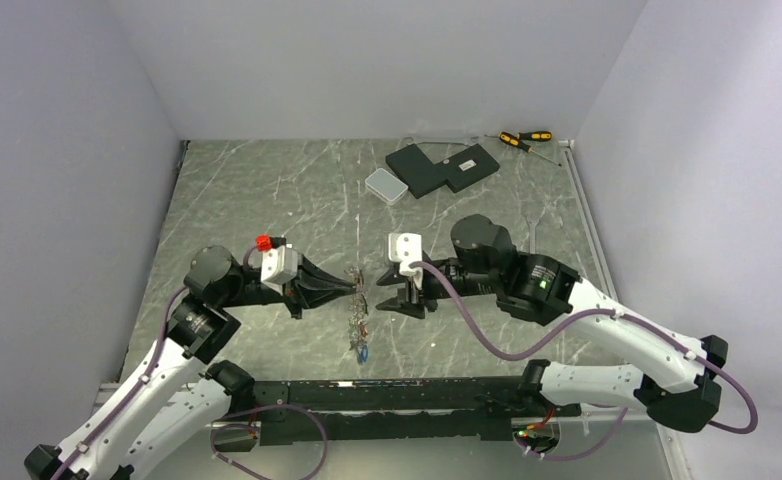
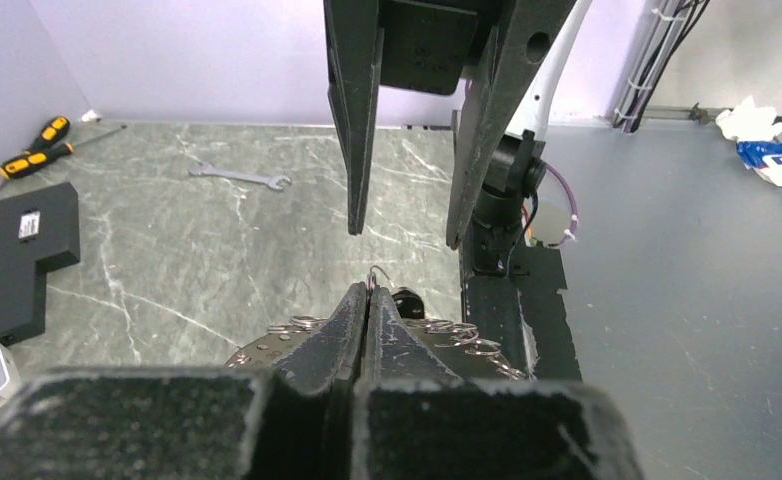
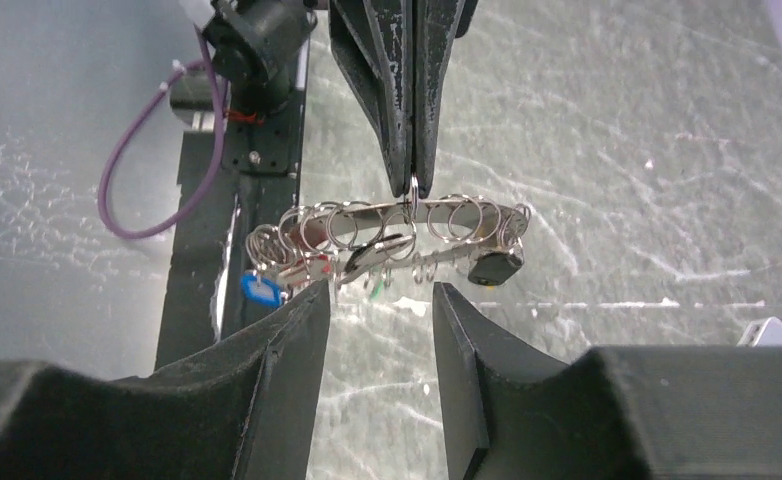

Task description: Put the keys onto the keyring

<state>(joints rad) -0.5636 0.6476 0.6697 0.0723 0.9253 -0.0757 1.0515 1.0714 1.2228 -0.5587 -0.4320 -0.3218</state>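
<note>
From overhead I see the two arms nose to nose at mid-table [image 1: 267, 190], with a thin glint of metal between them. The right wrist camera settles it: the left gripper [image 3: 412, 188] has its fingers pressed together on the keyring [image 3: 372, 212], pinching one small wire loop on its rim. The ring shows edge-on, with the keys [image 3: 367, 255], a blue tag [image 3: 258, 289] and a black fob [image 3: 493, 266] bunched under it. The right gripper [image 3: 375, 300] stands spread, its tips just short of the ring and gripping nothing. The left wrist view shows the wrench [image 2: 239, 177] and screwdrivers [image 2: 29, 148] farther off. The ring is clear of the tabletop.
</note>
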